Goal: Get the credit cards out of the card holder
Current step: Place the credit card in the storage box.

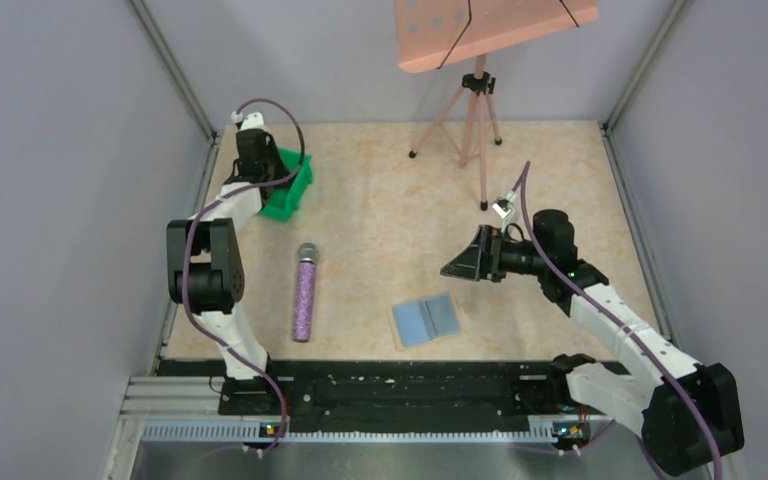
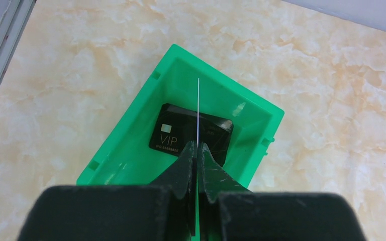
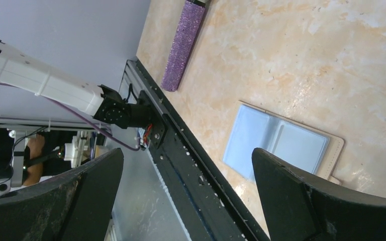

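The card holder (image 1: 426, 320) lies open on the table near the front edge, light blue panels up; it also shows in the right wrist view (image 3: 281, 148). My left gripper (image 2: 197, 146) hangs over the green bin (image 2: 130, 145) and is shut on a thin credit card (image 2: 198, 108) seen edge-on, standing upright above the bin. A black VIP card (image 2: 181, 133) lies flat inside the bin. In the top view the left gripper (image 1: 258, 160) is over the bin (image 1: 290, 195). My right gripper (image 1: 465, 262) is open and empty, held above the table to the upper right of the card holder.
A purple microphone (image 1: 305, 292) lies left of the card holder and shows in the right wrist view (image 3: 183, 42). A pink stand on a tripod (image 1: 475, 110) is at the back. Grey walls close in both sides; a black rail (image 1: 380, 385) runs along the front.
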### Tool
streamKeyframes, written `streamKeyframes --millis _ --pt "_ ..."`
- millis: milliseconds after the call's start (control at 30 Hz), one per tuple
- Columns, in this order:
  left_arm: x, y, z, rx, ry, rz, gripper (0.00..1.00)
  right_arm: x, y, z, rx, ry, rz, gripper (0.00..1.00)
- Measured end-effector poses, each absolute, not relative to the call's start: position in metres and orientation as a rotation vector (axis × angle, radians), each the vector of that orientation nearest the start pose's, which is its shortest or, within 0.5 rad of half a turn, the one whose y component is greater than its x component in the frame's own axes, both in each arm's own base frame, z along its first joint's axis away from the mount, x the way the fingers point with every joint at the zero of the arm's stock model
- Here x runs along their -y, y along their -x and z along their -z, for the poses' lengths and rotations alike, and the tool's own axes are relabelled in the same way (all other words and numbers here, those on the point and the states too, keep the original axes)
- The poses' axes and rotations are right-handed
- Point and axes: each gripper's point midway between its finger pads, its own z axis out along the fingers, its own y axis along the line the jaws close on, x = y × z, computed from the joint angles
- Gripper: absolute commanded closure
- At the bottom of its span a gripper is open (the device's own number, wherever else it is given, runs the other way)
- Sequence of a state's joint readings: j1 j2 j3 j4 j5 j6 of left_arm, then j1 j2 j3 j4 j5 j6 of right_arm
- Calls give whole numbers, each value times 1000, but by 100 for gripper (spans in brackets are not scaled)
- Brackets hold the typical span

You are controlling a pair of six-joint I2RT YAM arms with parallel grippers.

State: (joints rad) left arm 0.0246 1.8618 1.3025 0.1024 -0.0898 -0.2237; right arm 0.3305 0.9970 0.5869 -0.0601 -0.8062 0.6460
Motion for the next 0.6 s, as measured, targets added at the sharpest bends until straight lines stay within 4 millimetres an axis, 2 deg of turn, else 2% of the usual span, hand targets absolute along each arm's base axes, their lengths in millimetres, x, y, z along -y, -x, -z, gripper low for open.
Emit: streamKeyframes --millis 167,400,500,600 --pt "-18 -545 -138 -1993 312 51 100 -223 -207 -183 -2181 212 -1405 1" --pt "-17 -547 -113 -2032 339 75 100 -223 -206 -182 -2185 210 -1405 1" --pt "-18 -548 -113 -2027 348 81 100 -223 -206 -182 -2185 209 -1405 1" --pt "-19 -549 -114 -2023 354 83 95 -223 -206 -182 -2186 209 -1405 1"
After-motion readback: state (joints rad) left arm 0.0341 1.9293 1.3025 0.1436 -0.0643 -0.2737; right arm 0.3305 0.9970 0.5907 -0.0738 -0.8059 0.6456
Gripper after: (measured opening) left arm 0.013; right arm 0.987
